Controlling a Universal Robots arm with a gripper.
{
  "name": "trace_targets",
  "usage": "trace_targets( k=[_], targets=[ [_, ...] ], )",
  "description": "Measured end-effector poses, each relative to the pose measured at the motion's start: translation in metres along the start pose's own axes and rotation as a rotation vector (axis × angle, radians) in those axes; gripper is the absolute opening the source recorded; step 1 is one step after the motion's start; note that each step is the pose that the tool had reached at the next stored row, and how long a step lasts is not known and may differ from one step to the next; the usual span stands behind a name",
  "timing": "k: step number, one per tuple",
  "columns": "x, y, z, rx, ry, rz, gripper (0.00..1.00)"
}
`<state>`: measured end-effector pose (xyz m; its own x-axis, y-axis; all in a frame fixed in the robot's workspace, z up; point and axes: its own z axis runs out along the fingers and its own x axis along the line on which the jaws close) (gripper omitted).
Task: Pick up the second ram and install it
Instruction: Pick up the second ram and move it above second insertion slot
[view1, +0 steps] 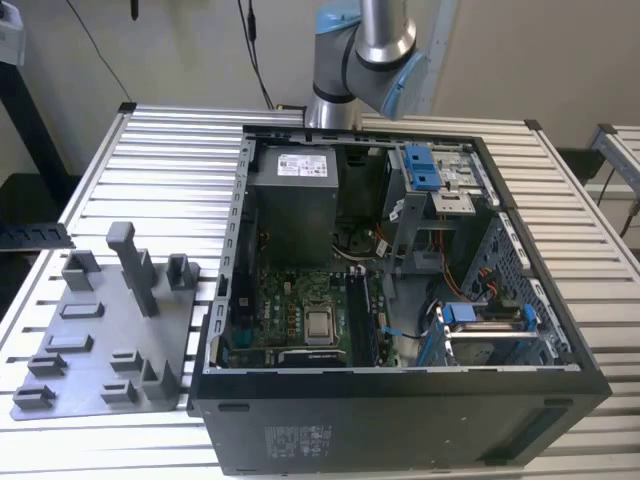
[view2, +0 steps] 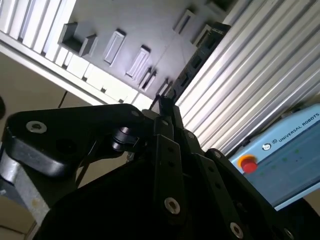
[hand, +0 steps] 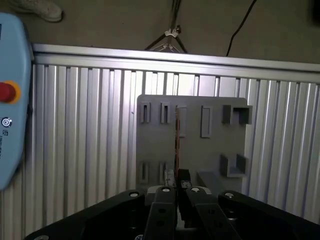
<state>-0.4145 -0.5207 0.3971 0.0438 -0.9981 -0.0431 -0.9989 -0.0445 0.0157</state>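
One gripper (hand: 177, 182) holding second ram (hand: 176, 135), one grey tray (hand: 192, 155), one open case (view1: 380, 420)

The arm (view1: 372, 40) runs out past the top edge of the exterior view, and the computer case (view1: 400, 425) keeps its lower front just inside the bottom edge. In the first wrist view the second ram (hand: 176, 135) stands edge-on, a thin strip, its chips impossible to make out and its near end buried between the closed fingers of the gripper (hand: 177, 177), whose dark body covers part of the grey tray (hand: 192, 150); the blue pendant (hand: 10, 100) is cropped by the frame.
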Motion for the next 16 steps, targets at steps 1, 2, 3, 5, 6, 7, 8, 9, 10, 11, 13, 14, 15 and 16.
trace_targets(
  k=[1,2,3,5,6,7,8,9,10,11,13,14,15,16],
  targets=[
    [-0.0001,0.0001,-0.0036,0.0,0.0,0.0,0.14],
    [-0.0003,0.0001,-0.0074,-0.0001,0.0001,0.0,0.14],
    [-0.0005,0.0002,-0.0112,0.0,0.0,0.0,0.14],
    [-0.0007,0.0003,-0.0175,0.0,0.0,0.0,0.14],
    [-0.0008,0.0003,-0.0196,-0.0001,0.0,0.0,0.14],
    [-0.0009,0.0004,-0.0213,0.0,-0.0002,0.0,0.14],
    [-0.001,0.0004,-0.023,0.0001,-0.0003,0.0,0.14],
    [-0.001,0.0004,-0.0245,0.0001,-0.0006,0.0,0.14],
    [-0.0011,0.0004,-0.0252,-0.0001,-0.0005,0.0,0.14],
    [-0.0011,0.0004,-0.0254,0.0001,-0.0006,0.0,0.14],
    [-0.0011,0.0004,-0.0261,0.0001,-0.0006,0.0,0.14],
    [-0.0011,0.0004,-0.0264,0.0,-0.0006,0.0,0.14],
    [-0.0011,0.0004,-0.0268,0.0,-0.0006,0.0,0.14],
    [-0.0011,0.0004,-0.0271,0.0,-0.0006,0.0,0.14]
  ],
)
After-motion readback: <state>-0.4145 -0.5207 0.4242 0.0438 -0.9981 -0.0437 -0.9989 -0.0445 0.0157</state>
